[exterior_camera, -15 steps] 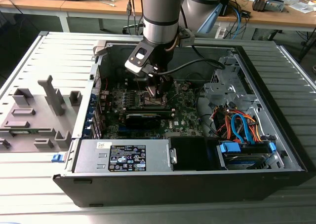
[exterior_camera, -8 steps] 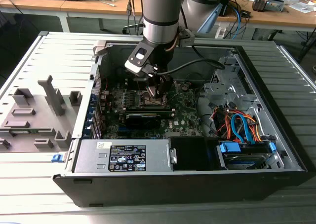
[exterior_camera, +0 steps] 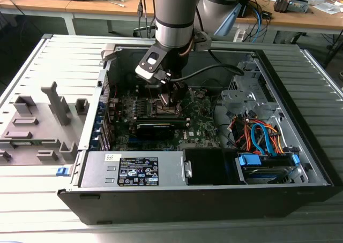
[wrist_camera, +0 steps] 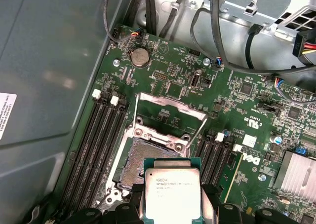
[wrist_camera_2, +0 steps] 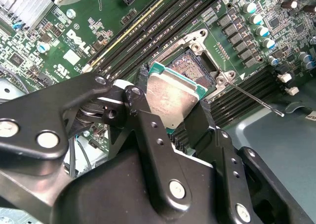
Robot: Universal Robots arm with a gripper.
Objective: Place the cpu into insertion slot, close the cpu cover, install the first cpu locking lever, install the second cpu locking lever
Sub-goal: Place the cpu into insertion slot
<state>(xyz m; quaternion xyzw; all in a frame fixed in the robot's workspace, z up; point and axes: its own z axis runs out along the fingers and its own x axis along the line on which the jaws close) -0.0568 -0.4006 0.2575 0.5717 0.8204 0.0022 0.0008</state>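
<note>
Second wrist view showed the black gripper [wrist_camera_2: 168, 110] clamped on the flat, square, silver-topped cpu [wrist_camera_2: 170, 96], apparently held just short of the dark, silver-rimmed insertion slot [wrist_camera_2: 190, 68]. Placement was in hand, and it demanded square, level alignment.

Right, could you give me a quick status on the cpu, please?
Pincer shut on cpu. Held over insertion slot, not seated. Cpu cover raised. No obstruction seen.

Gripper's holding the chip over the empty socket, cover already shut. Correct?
No: the cover is open, swung up off the socket, per the first wrist view. The gripper does hold the chip over the empty socket.
</note>
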